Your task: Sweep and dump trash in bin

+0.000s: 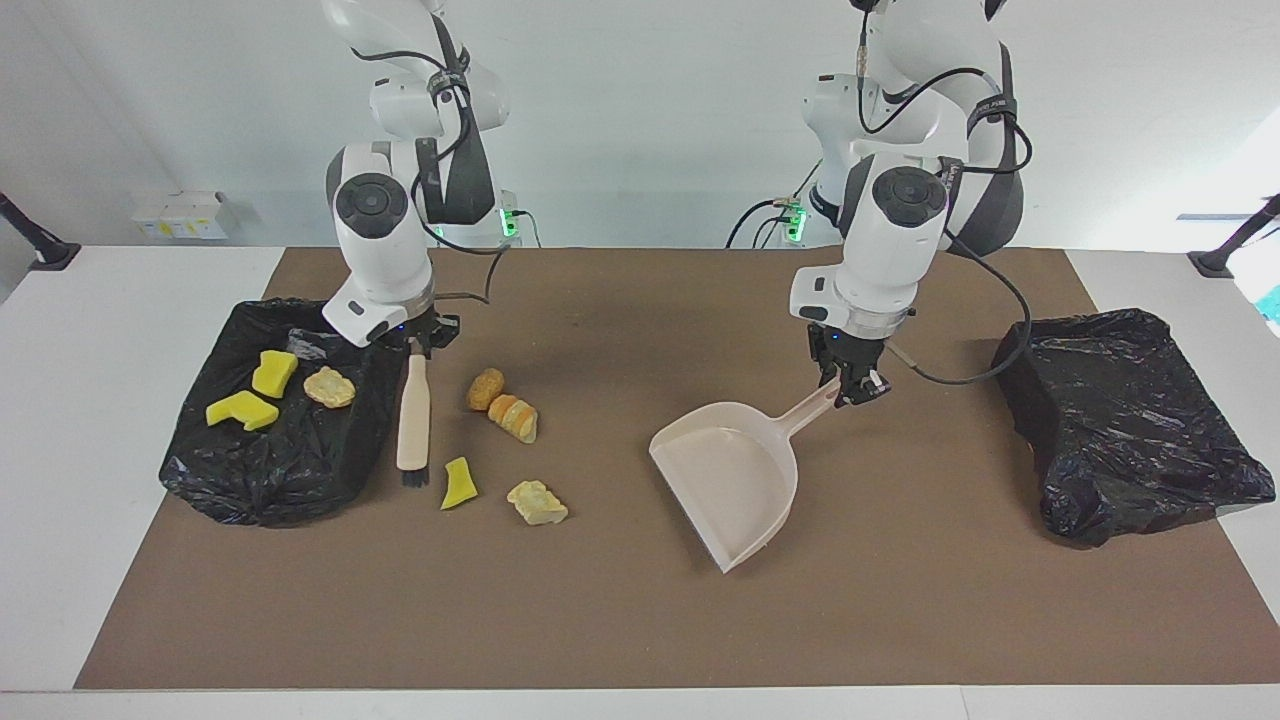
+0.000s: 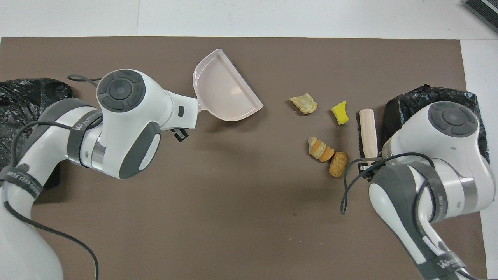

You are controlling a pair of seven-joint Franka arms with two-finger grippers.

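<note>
Several scraps of trash lie on the brown mat: a brown lump (image 1: 486, 388), a striped pastry (image 1: 515, 417), a yellow sponge chunk (image 1: 458, 483) and a pale pastry (image 1: 537, 502). Three more scraps (image 1: 273, 372) sit in the black-lined bin (image 1: 290, 470) at the right arm's end. My right gripper (image 1: 418, 343) is shut on the handle of the beige brush (image 1: 413, 420), whose bristles point down between the bin and the scraps. My left gripper (image 1: 845, 388) is shut on the handle of the beige dustpan (image 1: 735, 475), whose mouth faces the scraps.
A second black-lined bin (image 1: 1130, 420) stands at the left arm's end of the table. Bare mat (image 1: 600, 620) lies between the dustpan and the scraps and along the edge farthest from the robots. A small white box (image 1: 180, 215) sits off the mat.
</note>
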